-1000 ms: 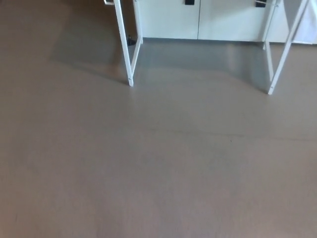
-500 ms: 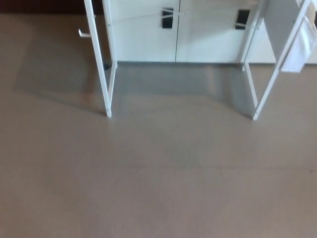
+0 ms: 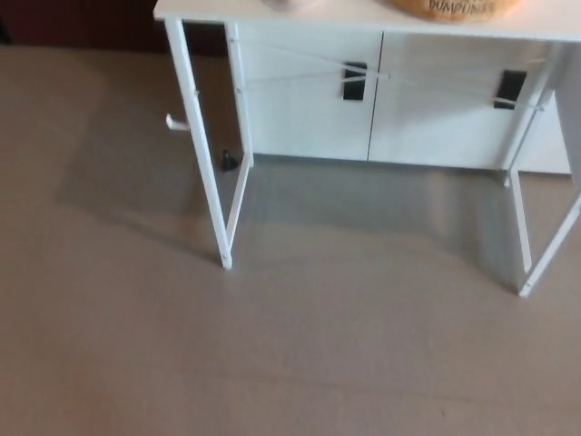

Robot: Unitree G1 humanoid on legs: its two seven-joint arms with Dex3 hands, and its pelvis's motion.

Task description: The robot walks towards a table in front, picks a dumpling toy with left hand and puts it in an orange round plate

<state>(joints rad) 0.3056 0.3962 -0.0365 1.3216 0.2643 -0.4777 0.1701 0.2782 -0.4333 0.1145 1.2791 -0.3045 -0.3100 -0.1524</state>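
Observation:
The front edge of a white table [image 3: 363, 20] shows along the top of the head view, standing on thin white legs [image 3: 201, 163]. On its top, cut off by the picture edge, lies the rim of an orange round plate [image 3: 451, 9] with dark lettering. A small pale object [image 3: 289, 4] sits left of it, mostly out of frame; what it is cannot be told. Neither of my hands shows.
Brown floor [image 3: 272, 363] fills the lower part of the view. Behind the table legs stands a white cabinet [image 3: 363, 109] with two black handles [image 3: 354, 82]. A right table leg [image 3: 549, 245] slants down to the floor at the right edge.
The whole picture has shifted: the camera has tilted up and come closer. The table top and plate rim now show at the top edge; earlier only legs and cabinet showed.

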